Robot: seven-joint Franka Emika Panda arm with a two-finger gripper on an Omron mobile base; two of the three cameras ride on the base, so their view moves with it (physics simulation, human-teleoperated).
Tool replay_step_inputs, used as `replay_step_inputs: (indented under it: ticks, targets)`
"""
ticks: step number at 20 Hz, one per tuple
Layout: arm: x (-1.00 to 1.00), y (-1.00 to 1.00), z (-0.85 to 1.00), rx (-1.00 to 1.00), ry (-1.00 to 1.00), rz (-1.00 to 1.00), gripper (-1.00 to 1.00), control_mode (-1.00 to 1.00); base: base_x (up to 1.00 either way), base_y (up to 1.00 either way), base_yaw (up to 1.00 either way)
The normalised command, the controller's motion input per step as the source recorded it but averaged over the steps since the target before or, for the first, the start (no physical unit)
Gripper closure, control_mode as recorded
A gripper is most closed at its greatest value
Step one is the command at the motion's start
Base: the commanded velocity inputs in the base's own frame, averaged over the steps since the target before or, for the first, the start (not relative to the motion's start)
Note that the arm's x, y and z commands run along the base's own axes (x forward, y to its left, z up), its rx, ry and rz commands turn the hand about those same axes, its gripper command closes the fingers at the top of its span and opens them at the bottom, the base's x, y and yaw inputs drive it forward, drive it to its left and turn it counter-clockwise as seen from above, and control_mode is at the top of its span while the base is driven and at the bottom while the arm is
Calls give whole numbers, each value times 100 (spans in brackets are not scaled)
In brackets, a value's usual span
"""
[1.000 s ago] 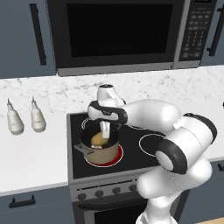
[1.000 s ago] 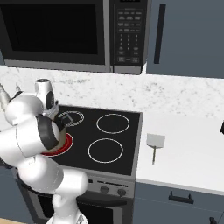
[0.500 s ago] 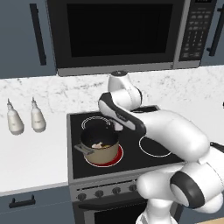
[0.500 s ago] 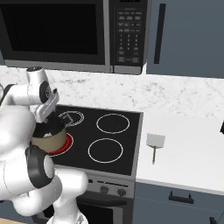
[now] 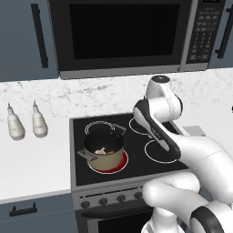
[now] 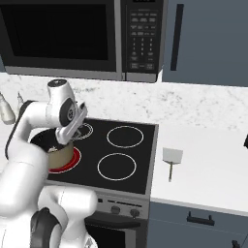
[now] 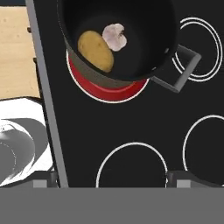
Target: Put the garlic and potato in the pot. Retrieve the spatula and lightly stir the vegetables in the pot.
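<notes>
Potato (image 7: 95, 51), garlic (image 7: 114, 36) touching inside pot (image 7: 168, 26), tool (image 7: 113, 178) spread

No text, brand, number or sign is legible anywhere; the microwave's control panel (image 6: 142, 35), in the upper middle of the right base view, carries rows of small pale key markings, all too blurred to read; the same panel (image 5: 200, 32) at the upper right of the left base view is equally unreadable; the stove knobs (image 5: 103, 201) show no markings.

Golden potato (image 7: 95, 51), pale pinkish garlic (image 7: 114, 36)
</notes>
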Motion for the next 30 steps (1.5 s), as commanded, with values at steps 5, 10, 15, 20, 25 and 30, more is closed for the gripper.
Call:
replay_step_inputs:
  ticks: [5,10,15,20,25,30]
  targets:
    - [0,-100,0,1,0,-28,-100,-100,0,0,0]
    - [2,-100,-1,6,5,-36,-100,-100,0,0,0]
    - [14,-100,-27,10,11,-43,-100,-100,0,0,0]
    - [14,-100,-50,13,13,-55,-100,-100,0,0,0]
    - [11,-100,-39,15,10,-54,-100,-100,0,0,0]
    - [21,-93,-52,13,11,-42,-100,-100,0,0,0]
